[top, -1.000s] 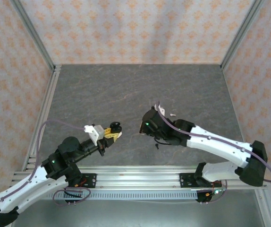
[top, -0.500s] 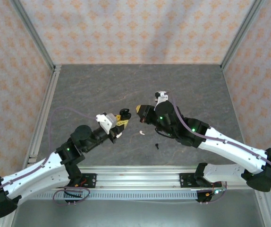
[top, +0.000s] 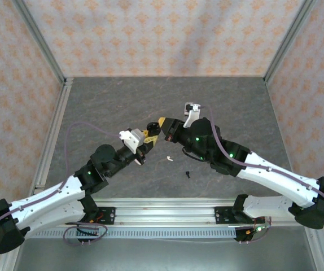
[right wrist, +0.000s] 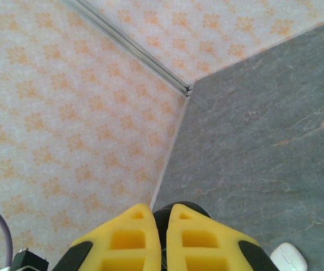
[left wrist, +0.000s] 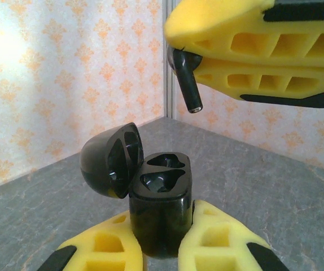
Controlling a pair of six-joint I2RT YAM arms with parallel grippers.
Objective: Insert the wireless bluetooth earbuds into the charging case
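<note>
Left wrist view: the left end effector (left wrist: 162,234) is clamped on the open black charging case (left wrist: 161,209), both sockets empty. Above it, the right end effector (left wrist: 179,53) pinches a black earbud (left wrist: 187,84), stem pointing down and slightly tilted, not yet seated. On the worktop (top: 111,107) lie a white earbud (top: 166,158) and a spare black earbud (top: 188,173).

Over the middle of the table (top: 122,101), the charging case (left wrist: 159,209) stands upright between the fingers of the left gripper (top: 147,139), with its lid (left wrist: 108,161) swung open to the left in the left wrist view. Above it and a little to the right, not touching, the held earbud (left wrist: 185,84) hangs stem down from the right gripper (top: 163,125). Nearer the bases, one loose earbud (top: 168,158) lies on the table, with a second loose earbud (top: 188,173) further right.
</note>
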